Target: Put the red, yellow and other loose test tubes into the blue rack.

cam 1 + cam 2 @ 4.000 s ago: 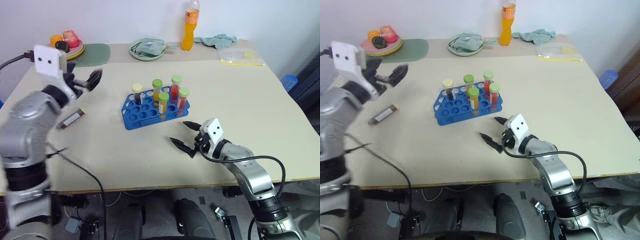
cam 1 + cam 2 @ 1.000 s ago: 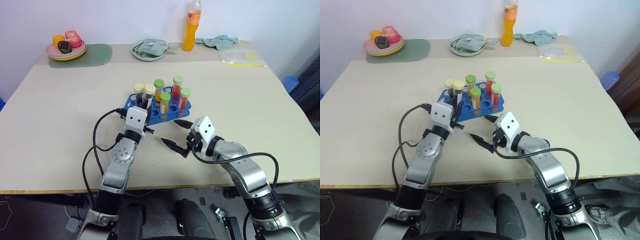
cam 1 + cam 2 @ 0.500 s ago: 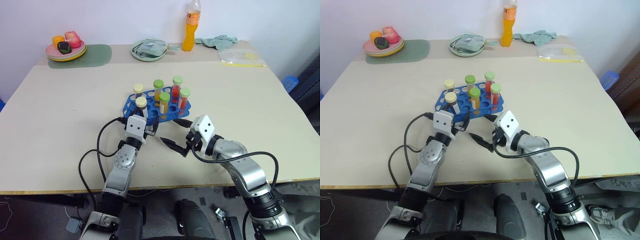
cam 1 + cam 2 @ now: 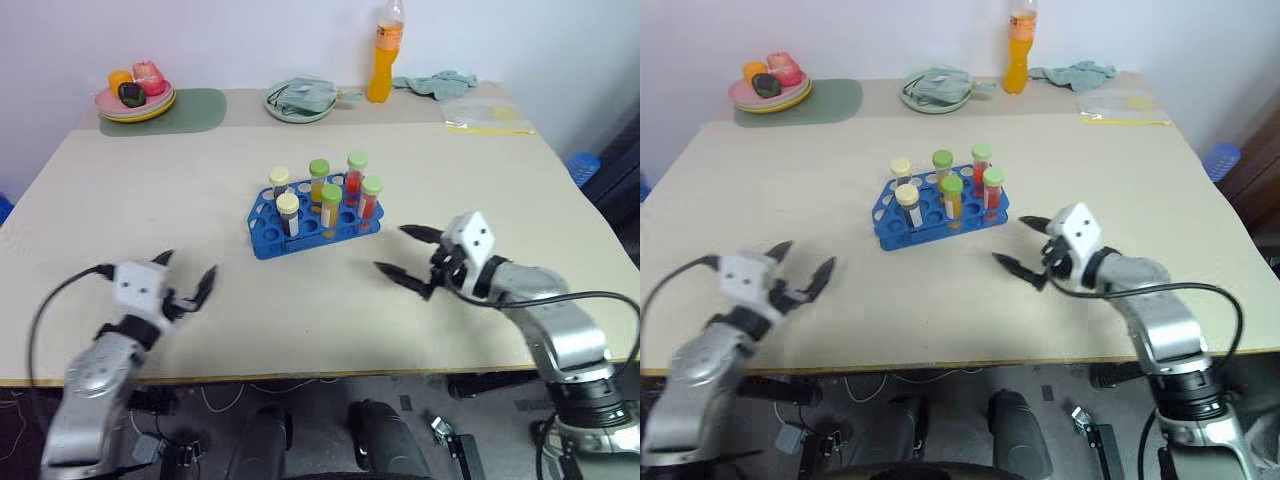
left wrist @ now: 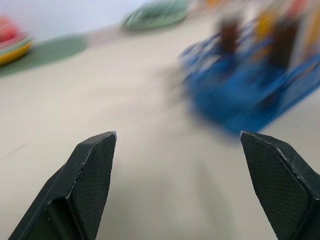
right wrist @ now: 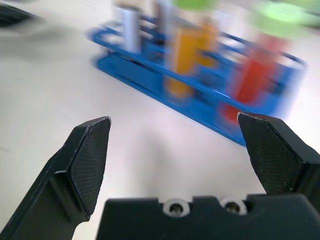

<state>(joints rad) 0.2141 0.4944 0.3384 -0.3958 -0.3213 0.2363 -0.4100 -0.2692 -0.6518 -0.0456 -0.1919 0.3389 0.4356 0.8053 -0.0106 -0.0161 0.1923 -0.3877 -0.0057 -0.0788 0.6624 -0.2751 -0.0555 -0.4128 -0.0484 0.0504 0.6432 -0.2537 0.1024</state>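
Left hand [image 4: 186, 279] sits low over the near left part of the beige counter [image 4: 150, 200], well apart from the bright blue plastic rack with round holes [image 4: 300, 238]; arm bent back toward the counter's near edge, two black fingers spread wide, nothing between them. Right hand [image 4: 408, 258] hovers just right of the rack's near right corner, forearm reaching in from the right, fingers pointing toward the rack and tilted slightly down, spread wide, empty, not touching rack.

Rack stands mid-counter holding six capped clear tubes upright: dark brownish tube with cream cap [image 4: 288, 212] in the near left part, another cream-capped dark tube [image 4: 279, 183] behind it, yellow-orange tube with green cap [image 4: 330, 204], red tube with green cap [image 4: 371, 196], plus two more green-capped tubes in the back row. White label on the near dark tube, writing too small to read.

Tall orange drink bottle [image 4: 380, 62] at far edge, label unreadable.
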